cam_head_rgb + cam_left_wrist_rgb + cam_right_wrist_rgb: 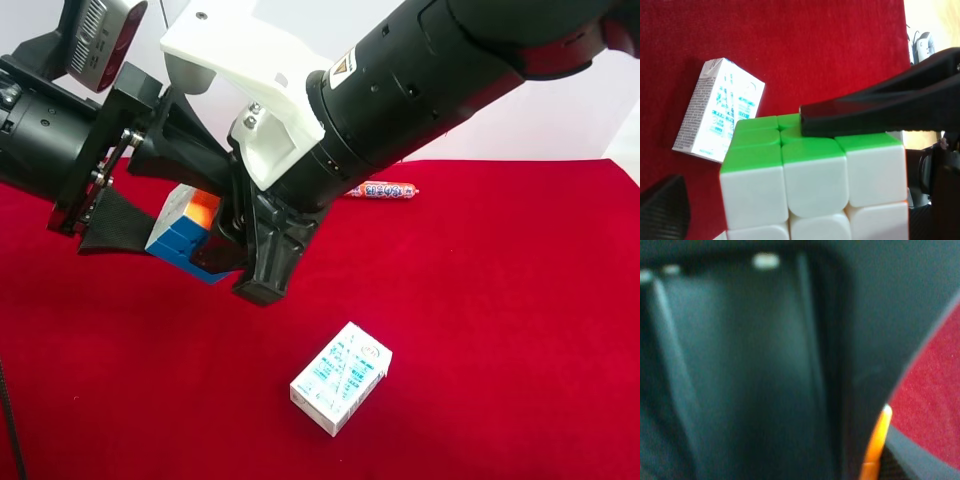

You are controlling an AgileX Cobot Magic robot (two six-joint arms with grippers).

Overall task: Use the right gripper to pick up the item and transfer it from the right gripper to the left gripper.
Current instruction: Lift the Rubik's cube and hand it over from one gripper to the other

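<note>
Cube [180, 238]: held in the air above the red cloth [500, 300], between the two claws; equal-sided, so no long axis; tilted, blue face down toward the high camera, orange face uppermost
Left gripper [165, 205]: released, fingers spread either side of the cube, one finger clear of it in the left wrist view
Right gripper [235, 245]: clenched on the cube, a finger flat across its green face
Carton [340, 378]: lying flat on the cloth, well apart
Sausage stick [383, 189]: lying on the cloth behind the right arm
</note>
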